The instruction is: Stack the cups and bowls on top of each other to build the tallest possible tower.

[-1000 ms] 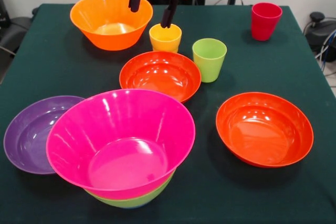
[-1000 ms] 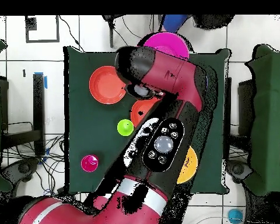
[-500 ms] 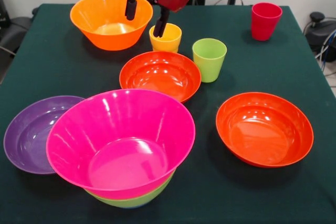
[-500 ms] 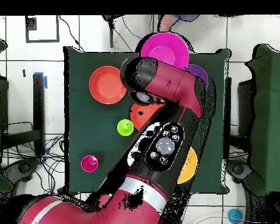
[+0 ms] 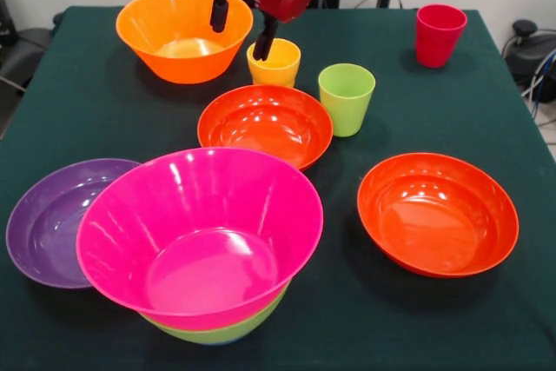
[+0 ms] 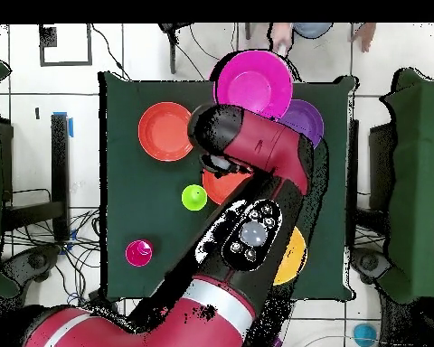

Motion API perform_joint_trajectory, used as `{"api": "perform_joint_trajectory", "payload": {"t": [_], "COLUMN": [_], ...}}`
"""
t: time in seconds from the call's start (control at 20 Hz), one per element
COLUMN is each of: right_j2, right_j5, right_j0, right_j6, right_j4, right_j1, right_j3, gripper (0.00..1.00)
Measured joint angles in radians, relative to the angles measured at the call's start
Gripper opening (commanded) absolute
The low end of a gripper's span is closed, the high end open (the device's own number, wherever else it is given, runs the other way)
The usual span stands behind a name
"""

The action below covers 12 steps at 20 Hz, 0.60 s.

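My gripper (image 5: 241, 25) hangs open at the back of the table. One fingertip is over the orange bowl's (image 5: 182, 32) right rim, and the other is over the left part of the yellow cup (image 5: 275, 63). Nothing is held. The green cup (image 5: 346, 97) stands right of the yellow one, and the red cup (image 5: 439, 34) is at the back right. A red-orange bowl (image 5: 265, 123) sits mid-table, with another (image 5: 437, 213) at the right. At the front, the magenta bowl (image 5: 200, 236) nests in a green bowl (image 5: 228, 331), forming the tower, with the purple bowl (image 5: 48, 219) beside it.
In the overhead view the arm (image 6: 257, 154) covers the yellow cup and most of the orange bowl (image 6: 295, 257). A person's hand (image 6: 363, 36) shows beyond the table edge (image 6: 112, 181), near the magenta bowl (image 6: 253, 86).
The gripper has come down and shifted slightly left toward the yellow cup, staying open. In the overhead view the arm now hides less of the magenta bowl and the person's hand has moved right. No cup or bowl has moved.
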Motion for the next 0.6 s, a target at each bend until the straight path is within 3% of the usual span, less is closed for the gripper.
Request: {"api": "perform_joint_trajectory", "payload": {"t": [0.6], "right_j2": [0.014], "right_j5": [-0.043], "right_j0": [0.036], "right_j6": [0.001], "right_j4": [0.032], "right_j1": [-0.001], "right_j3": [0.078], "gripper": [1.00]}}
